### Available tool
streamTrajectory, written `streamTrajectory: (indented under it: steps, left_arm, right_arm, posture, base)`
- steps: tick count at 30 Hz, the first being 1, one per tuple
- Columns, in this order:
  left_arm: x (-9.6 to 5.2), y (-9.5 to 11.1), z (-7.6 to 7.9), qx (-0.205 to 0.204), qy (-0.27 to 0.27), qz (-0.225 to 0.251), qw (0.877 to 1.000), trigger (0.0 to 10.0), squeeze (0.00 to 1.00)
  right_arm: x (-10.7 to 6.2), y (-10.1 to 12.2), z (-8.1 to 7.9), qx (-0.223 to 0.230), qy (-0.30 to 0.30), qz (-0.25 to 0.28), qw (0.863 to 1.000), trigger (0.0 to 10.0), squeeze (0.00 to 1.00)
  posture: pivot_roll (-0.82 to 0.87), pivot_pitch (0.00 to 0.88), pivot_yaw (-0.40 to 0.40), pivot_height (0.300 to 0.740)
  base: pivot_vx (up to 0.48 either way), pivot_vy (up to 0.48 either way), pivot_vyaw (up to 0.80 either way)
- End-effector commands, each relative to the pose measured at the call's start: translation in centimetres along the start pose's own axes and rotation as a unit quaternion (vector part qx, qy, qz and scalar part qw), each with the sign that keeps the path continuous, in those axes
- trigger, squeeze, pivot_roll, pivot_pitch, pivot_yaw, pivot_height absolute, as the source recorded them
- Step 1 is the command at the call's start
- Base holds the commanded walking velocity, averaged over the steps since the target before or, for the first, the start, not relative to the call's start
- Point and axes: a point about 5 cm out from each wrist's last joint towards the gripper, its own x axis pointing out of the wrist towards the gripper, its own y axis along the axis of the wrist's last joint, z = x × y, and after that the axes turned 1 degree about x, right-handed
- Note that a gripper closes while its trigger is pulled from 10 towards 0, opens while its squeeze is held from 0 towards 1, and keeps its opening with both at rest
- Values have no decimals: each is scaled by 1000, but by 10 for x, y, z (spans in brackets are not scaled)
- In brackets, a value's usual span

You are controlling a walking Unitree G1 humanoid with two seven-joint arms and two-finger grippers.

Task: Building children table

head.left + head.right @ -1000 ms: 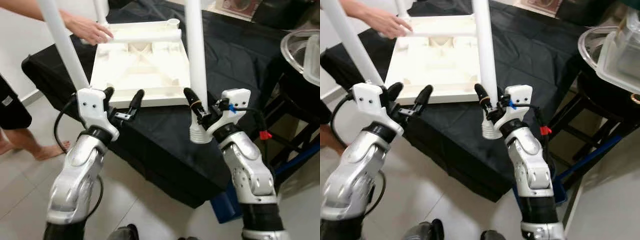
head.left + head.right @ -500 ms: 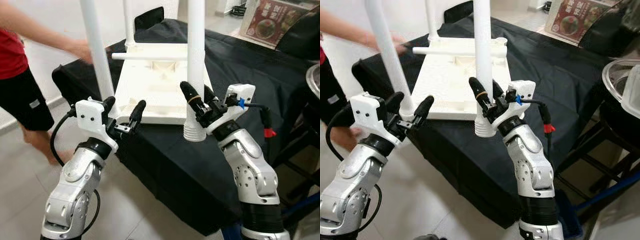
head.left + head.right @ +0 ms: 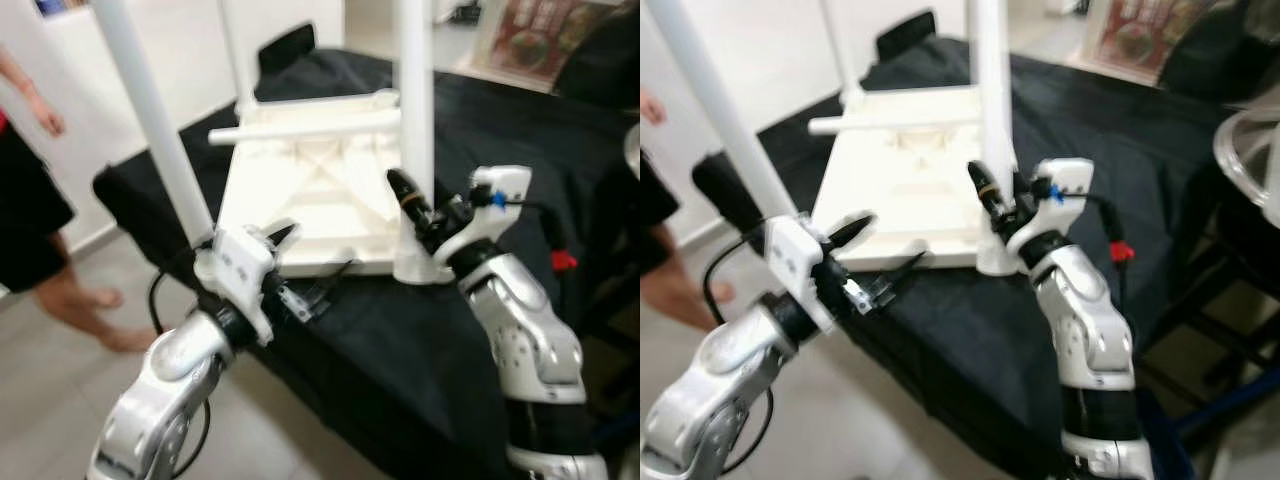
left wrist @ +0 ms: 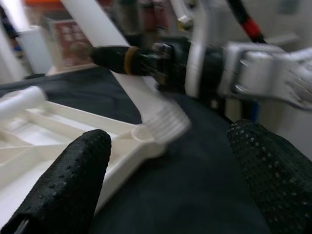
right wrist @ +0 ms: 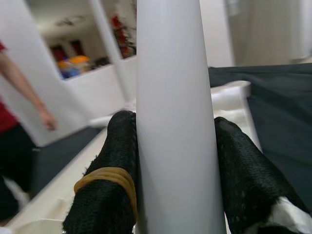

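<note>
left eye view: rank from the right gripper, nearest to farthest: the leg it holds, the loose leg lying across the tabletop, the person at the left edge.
1. Leg in the right gripper: the upright white leg, clamped between its fingers at the tabletop's near right corner.
2. Loose leg: lying across the tabletop's far end.
3. Person: standing on the floor at the far left.

tabletop (image 3: 300,200) lies upturned on cloth (image 3: 420,340), person (image 3: 30,210) at left.
</note>
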Motion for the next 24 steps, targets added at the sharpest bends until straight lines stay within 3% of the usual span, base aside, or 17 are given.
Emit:
streamTrajectory:
  steps: [1, 2, 3, 6, 7, 8, 10, 11, 14, 17, 24]
  left_arm:
    - [-1, -8, 0, 40, -33, -32, 998, 10000, 0]
    - [-1, -8, 0, 40, -33, -32, 998, 10000, 0]
    - [2, -17, -7, 95, -37, -65, 993, 10000, 0]
    - [6, -23, -20, 131, -15, -87, 987, 10000, 0]
    - [12, -27, -38, 175, 19, -103, 979, 10000, 0]
    - [12, -27, -38, 175, 19, -103, 979, 10000, 0]
    - [26, -31, -72, 218, 91, -121, 964, 10000, 0]
    - [32, -34, -81, 232, 102, -130, 958, 10000, 0]
    - [37, -36, -86, 242, 103, -135, 955, 10000, 0]
    - [55, -46, -92, 232, 84, -149, 958, 10000, 0]
    - [67, -56, -92, 230, 52, -164, 958, 10000, 0]
  right_arm:
    - [2, 1, 7, -21, -30, -1, 999, 10000, 0]
    - [2, 1, 7, -21, -30, -1, 999, 10000, 0]
    - [1, 0, 16, -34, -56, -7, 998, 10000, 0]
    - [0, 0, 23, -53, -75, -14, 996, 10000, 0]
    - [-1, 0, 29, -66, -88, -21, 994, 10000, 0]
    - [-1, 0, 29, -66, -88, -21, 994, 10000, 0]
    - [-5, 0, 34, -78, -101, -27, 991, 10000, 0]
    - [-6, 1, 34, -81, -101, -28, 991, 10000, 0]
    - [-7, 1, 34, -84, -101, -29, 991, 10000, 0]
    - [-10, 1, 33, -91, -102, -34, 990, 10000, 0]
    - [-11, 1, 34, -95, -107, -36, 989, 10000, 0]
  posture:
    - [-13, 106, -19, 740]
    - [-13, 106, -19, 740]
    - [-17, 102, -20, 740]
    - [-22, 107, -16, 740]
    - [-22, 110, -15, 740]
    - [-22, 110, -15, 740]
    - [-36, 125, -12, 740]
    - [-43, 130, -13, 740]
    - [-44, 132, -14, 740]
    - [-60, 149, -13, 740]
    - [-64, 160, -11, 740]
  base:
    - [0, 0, 0]
    - [0, 0, 0]
    - [0, 0, 0]
    - [0, 0, 0]
    - [0, 0, 0]
    - [0, 0, 0]
    - [0, 0, 0]
    - [0, 0, 0]
    - [0, 0, 0]
    - [0, 0, 0]
    - [0, 0, 0]
